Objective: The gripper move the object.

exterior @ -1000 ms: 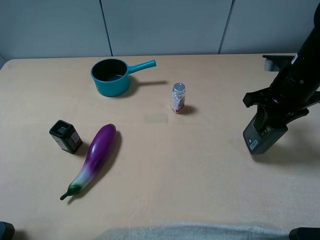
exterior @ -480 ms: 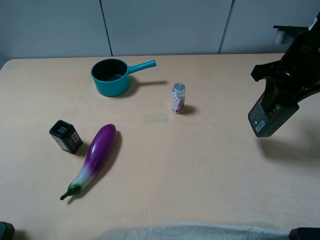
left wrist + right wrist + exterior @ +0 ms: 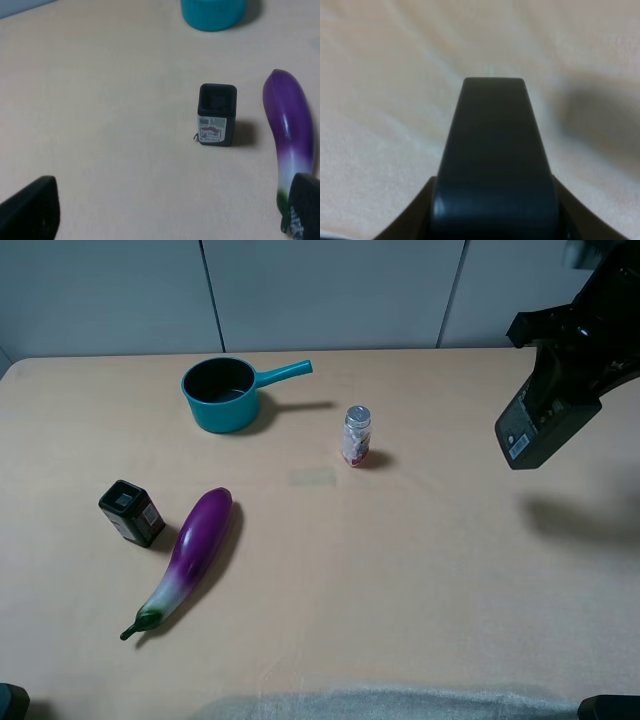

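Tan table (image 3: 400,580), wood-look top. Far left-ctr: teal saucepan (image 3: 222,394), handle pointing right. Ctr: small clear silver-capped bottle (image 3: 356,435), upright. Near left: black box (image 3: 131,511), w/ purple eggplant (image 3: 190,555) just beside it on its right, stem toward near edge.

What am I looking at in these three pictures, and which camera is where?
It is a two-armed robot at a table. The wide picture comes from a camera mounted high; the other two come from cameras on the wrists. On the table lie a pan, a shaker, a box and an eggplant. The right hand grips a dark box in the air above the table; its wrist camera sees that box close up. The left hand is open and empty, its camera looking down on the box and eggplant.
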